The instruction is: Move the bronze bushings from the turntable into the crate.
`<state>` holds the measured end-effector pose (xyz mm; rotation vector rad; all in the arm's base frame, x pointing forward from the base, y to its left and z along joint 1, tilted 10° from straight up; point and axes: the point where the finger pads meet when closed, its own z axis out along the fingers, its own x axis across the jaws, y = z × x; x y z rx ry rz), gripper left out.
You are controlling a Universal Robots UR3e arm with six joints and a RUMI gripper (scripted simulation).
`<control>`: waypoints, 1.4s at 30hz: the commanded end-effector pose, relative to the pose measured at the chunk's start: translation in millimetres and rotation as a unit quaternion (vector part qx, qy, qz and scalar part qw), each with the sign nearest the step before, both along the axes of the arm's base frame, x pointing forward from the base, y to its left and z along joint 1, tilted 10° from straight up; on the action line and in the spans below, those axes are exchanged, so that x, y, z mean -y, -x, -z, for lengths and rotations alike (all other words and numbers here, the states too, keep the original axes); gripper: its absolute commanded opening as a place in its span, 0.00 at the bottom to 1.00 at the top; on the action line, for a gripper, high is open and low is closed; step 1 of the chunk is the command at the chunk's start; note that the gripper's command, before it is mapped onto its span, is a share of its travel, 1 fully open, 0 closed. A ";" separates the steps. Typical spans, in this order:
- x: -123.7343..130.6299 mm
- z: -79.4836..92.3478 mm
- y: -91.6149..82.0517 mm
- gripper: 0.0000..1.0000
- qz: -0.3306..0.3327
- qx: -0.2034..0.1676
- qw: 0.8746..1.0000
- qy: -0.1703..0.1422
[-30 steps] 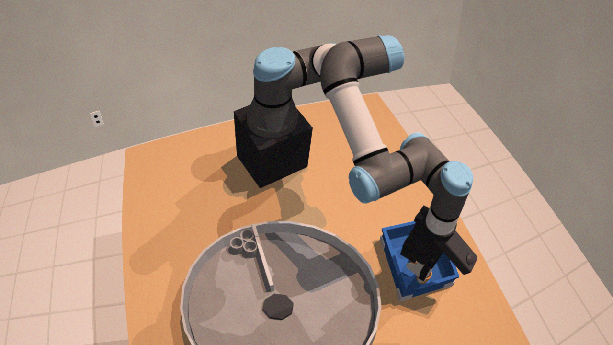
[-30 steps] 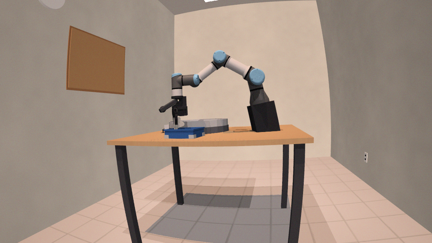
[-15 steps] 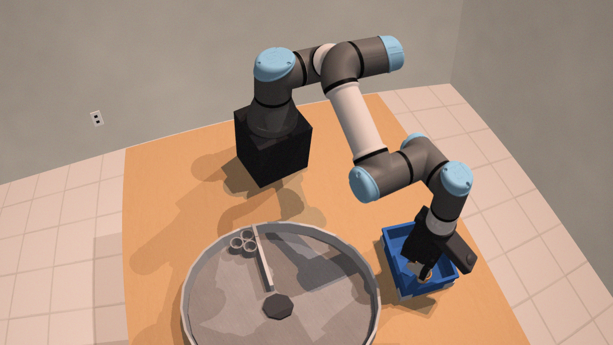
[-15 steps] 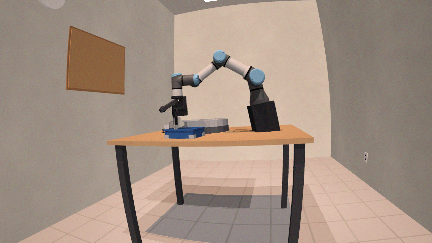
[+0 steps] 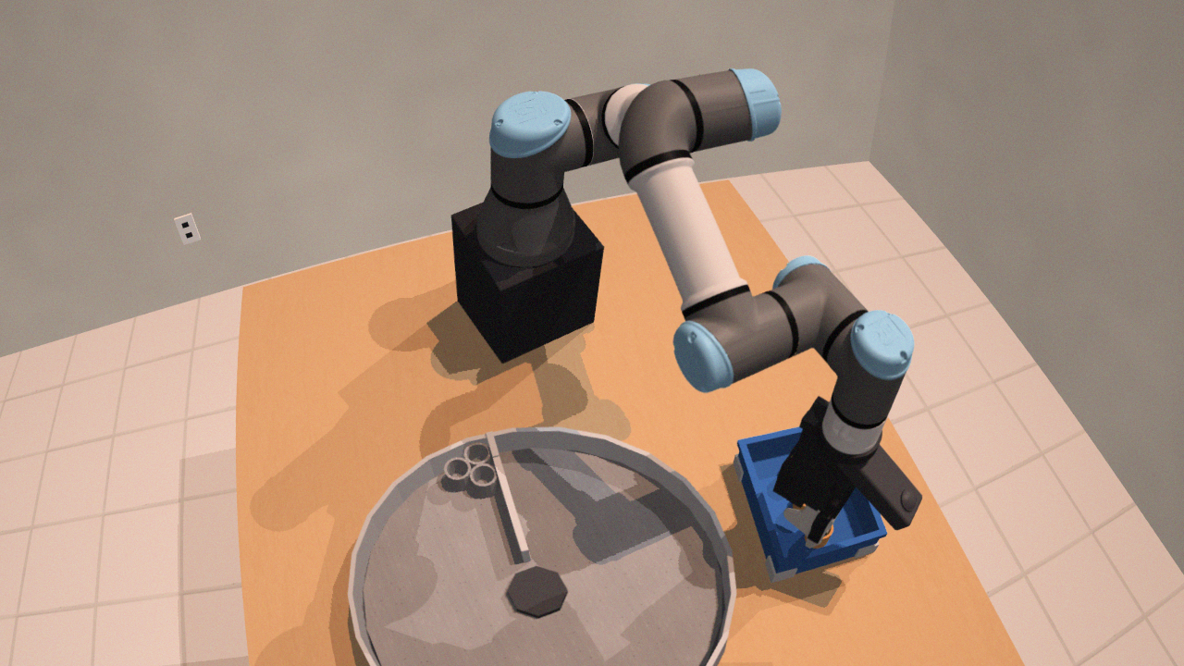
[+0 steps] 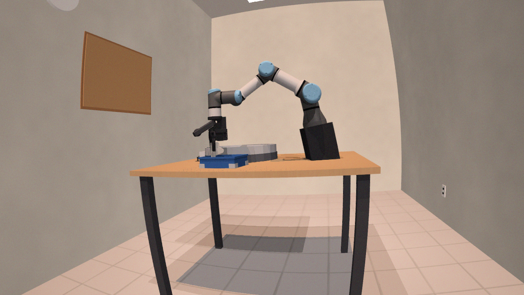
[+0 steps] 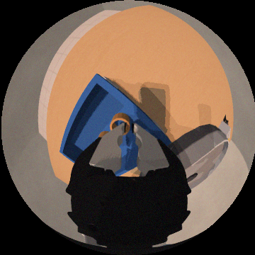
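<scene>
The blue crate point(image 5: 758, 463) point(image 6: 220, 161) point(image 7: 88, 106) stands on the table to the right of the turntable point(image 5: 363, 538) point(image 6: 256, 148) point(image 7: 202, 149). My gripper point(image 5: 820, 530) point(image 6: 211, 148) point(image 7: 128, 123) reaches down into the crate. Its fingers point(image 5: 815, 542) stand slightly apart, with the wall of a bronze bushing point(image 7: 120, 117) at their tips, low in the crate. Another bronze piece point(image 7: 103, 134) peeks out beside the left finger. Three steel bushings point(image 5: 472, 465) sit together at the turntable's far left, next to the divider bar point(image 5: 506, 497).
The turntable has a raised rim and a dark hub point(image 5: 536, 592) at its centre. The arm's black base block point(image 5: 525, 289) stands at the back of the table. The crate lies close to the table's right edge.
</scene>
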<state>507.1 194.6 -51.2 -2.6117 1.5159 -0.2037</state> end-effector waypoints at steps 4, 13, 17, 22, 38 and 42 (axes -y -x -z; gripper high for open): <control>-0.2 -1.3 -0.9 0.06 0.000 0.002 1.000 0.000; -0.2 -1.3 -0.9 0.06 0.000 0.002 1.000 0.000; -0.2 -1.3 -0.9 0.06 0.000 0.002 1.000 0.000; -0.2 -1.3 -0.9 0.06 0.000 0.002 1.000 0.000; 0.5 -21.5 2.7 0.06 0.000 0.002 1.000 0.000; 1.2 -39.1 5.8 0.06 0.000 0.002 1.000 0.000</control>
